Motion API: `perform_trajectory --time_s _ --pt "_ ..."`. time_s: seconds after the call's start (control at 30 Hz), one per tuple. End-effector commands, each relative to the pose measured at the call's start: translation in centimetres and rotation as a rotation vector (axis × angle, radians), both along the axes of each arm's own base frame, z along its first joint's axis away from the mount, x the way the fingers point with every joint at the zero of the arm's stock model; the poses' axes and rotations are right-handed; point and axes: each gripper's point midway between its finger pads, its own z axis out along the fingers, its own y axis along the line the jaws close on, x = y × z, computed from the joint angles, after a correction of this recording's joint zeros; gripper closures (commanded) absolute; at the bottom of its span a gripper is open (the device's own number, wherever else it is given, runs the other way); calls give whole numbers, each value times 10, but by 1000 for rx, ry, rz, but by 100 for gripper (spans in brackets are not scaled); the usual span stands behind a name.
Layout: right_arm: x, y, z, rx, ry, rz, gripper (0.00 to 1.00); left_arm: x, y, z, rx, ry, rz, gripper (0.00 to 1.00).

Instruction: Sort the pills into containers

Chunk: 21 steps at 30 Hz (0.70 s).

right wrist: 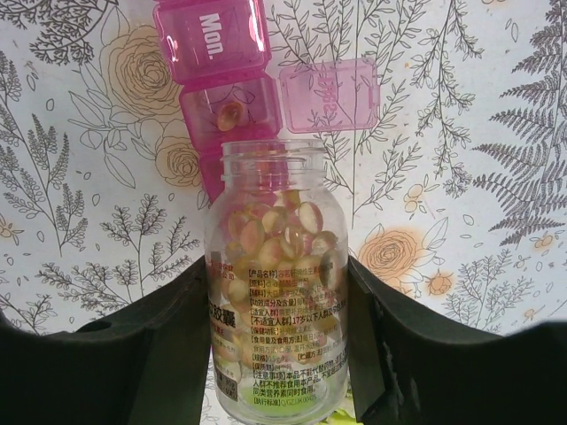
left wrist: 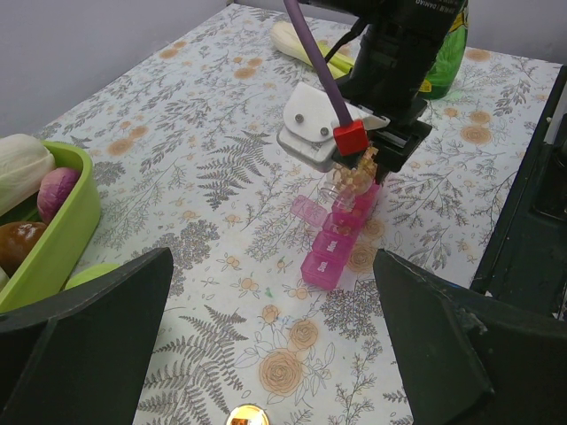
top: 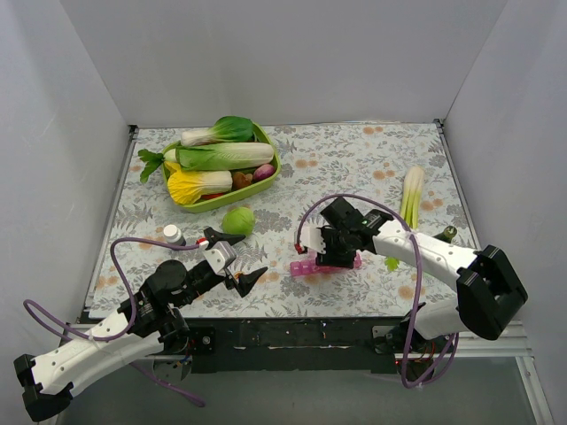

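One pill (right wrist: 232, 112) down so far, lying in the open cell beside the shut "Mon." cell (right wrist: 211, 40) of the pink pill box (left wrist: 330, 252), toward the near middle of the table (top: 354, 159). Clenched round the clear bottle (right wrist: 276, 336) with the right gripper (top: 335, 250), mouth tipped over that same cell, with its lid flap (right wrist: 330, 96) thrown back to the side. Nothing in the left gripper (top: 239, 261), spread wide and hanging near and left, well apart from the box.

Plenty of pills (right wrist: 285, 226) crowded toward the neck, so likely to tumble out in a rush with any further tilt, overfilling the cell or scattering across the table. Also worth fearing: a nudge from the bottle rim, enough to shift so light a box with no hold to pin it. Hard to tell whether rim and box touch.
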Motion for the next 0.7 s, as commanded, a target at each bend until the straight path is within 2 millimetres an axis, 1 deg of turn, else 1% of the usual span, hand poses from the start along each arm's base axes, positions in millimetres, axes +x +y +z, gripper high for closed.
perform_trajectory --time_s 0.0,0.1,0.13,0.67 --pt "9 1 1 -32 -82 16 99 -1 0 4 0 -11 -8 2" --pt "6 2 -1 -41 -82 36 99 -1 0 4 0 -11 -8 2" --pt "9 -2 -1 -67 -104 27 99 -1 0 5 -2 -13 -8 2" --pt "0 -2 -7 -139 -145 91 99 -1 0 5 0 -14 -8 2"
